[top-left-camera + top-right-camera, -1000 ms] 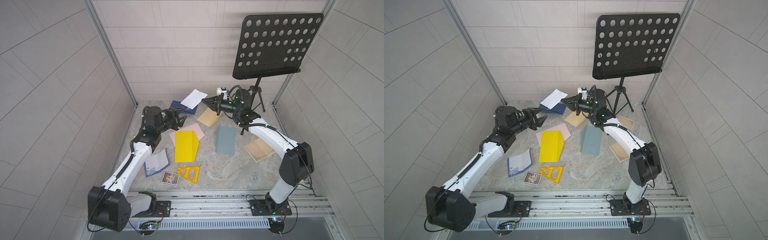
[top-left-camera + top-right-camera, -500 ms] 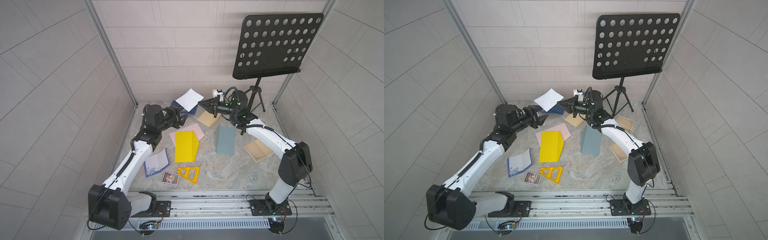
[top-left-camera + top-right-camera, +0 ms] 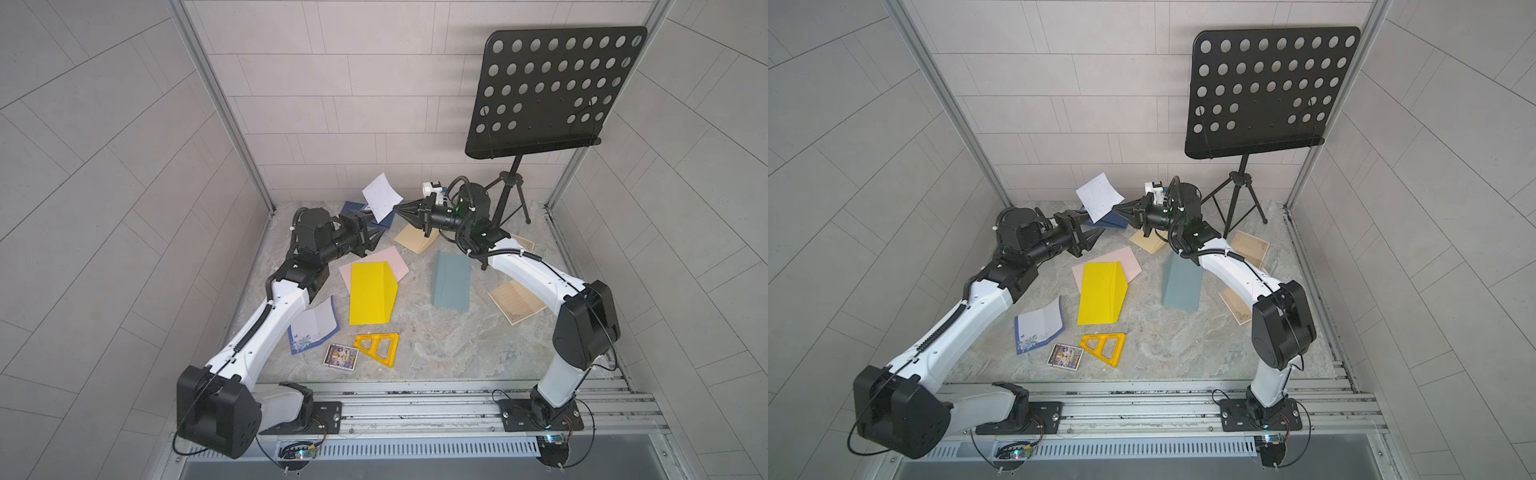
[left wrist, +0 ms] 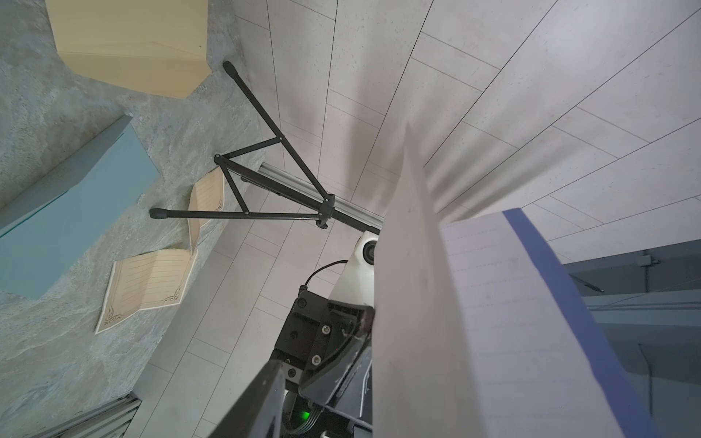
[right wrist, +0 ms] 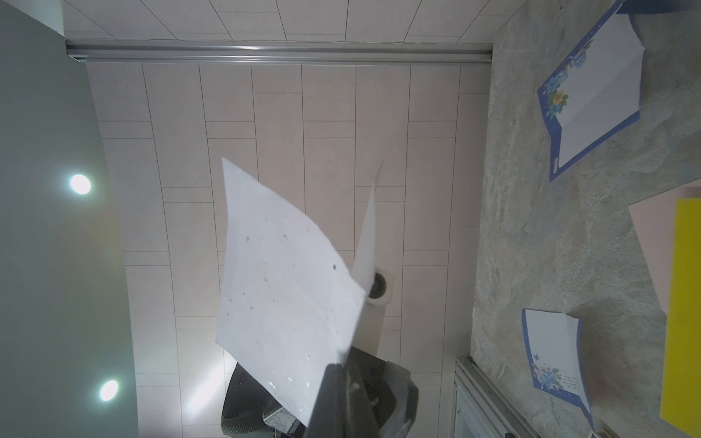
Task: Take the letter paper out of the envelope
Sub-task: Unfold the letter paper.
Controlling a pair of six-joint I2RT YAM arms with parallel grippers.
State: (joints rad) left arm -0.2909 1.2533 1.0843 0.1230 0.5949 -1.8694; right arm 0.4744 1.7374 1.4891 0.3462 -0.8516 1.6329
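Observation:
A white speckled letter paper (image 3: 380,198) (image 3: 1099,197) hangs folded in the air at the back, clear of the table. My right gripper (image 3: 397,209) (image 3: 1117,209) (image 5: 343,365) is shut on its edge. Its inner face (image 4: 493,303) is lined with a blue border. The dark blue envelope (image 3: 352,206) (image 3: 1111,221) lies flat on the table under the paper. My left gripper (image 3: 376,237) (image 3: 1096,239) sits just below the paper's lower corner, jaws apart. One finger (image 4: 261,398) shows in the left wrist view; the paper hides the other.
A black music stand (image 3: 552,91) has its tripod (image 3: 509,195) at the back right. On the table lie a yellow envelope (image 3: 370,293), pink paper (image 3: 397,262), grey-blue envelope (image 3: 451,280), tan envelope (image 3: 413,240), tan letter sheets (image 3: 517,301), a blue-edged sheet (image 3: 313,326), yellow triangle (image 3: 378,347) and a card (image 3: 340,356).
My right gripper has carried the paper left and tipped it more upright. My left gripper has come up under the paper's lower corner and its jaws are still about as wide open.

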